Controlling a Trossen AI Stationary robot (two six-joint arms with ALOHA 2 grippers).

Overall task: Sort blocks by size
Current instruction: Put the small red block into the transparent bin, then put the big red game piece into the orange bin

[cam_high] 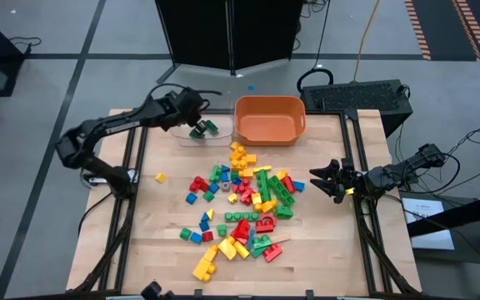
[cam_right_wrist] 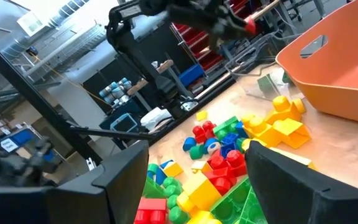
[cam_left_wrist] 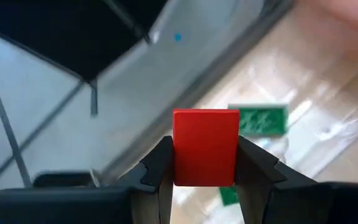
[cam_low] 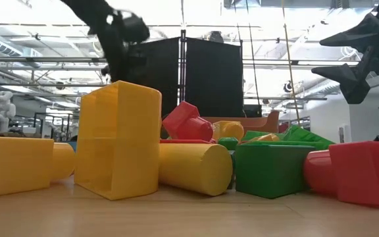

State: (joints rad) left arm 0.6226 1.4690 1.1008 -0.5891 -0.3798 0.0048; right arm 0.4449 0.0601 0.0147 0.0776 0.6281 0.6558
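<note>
Many red, yellow, green and blue blocks (cam_high: 244,208) lie in a loose pile on the middle of the wooden table. In the low view the nearest ones are yellow, green and red blocks. My left gripper (cam_high: 195,115) hangs over the clear tray (cam_high: 182,132) at the far left, shut on a small red block (cam_left_wrist: 205,134). A green block (cam_left_wrist: 263,120) lies in the tray below it. My right gripper (cam_high: 323,180) waits open at the table's right edge, with nothing between its fingers (cam_right_wrist: 123,171). My left gripper pinches the red block by two opposite sides (cam_left_wrist: 178,149) between its two fingers (cam_left_wrist: 160,163). The fingers slant downward toward the tray. The block's far end sticks out beyond the fingertips, and the block is lifted clear of the table and the tray.
An orange tub (cam_high: 269,121) stands at the far edge, right of the tray. A single yellow block (cam_high: 161,177) lies apart on the left. Bare wood shows along the table's left side (cam_high: 152,242) and right side (cam_high: 332,242).
</note>
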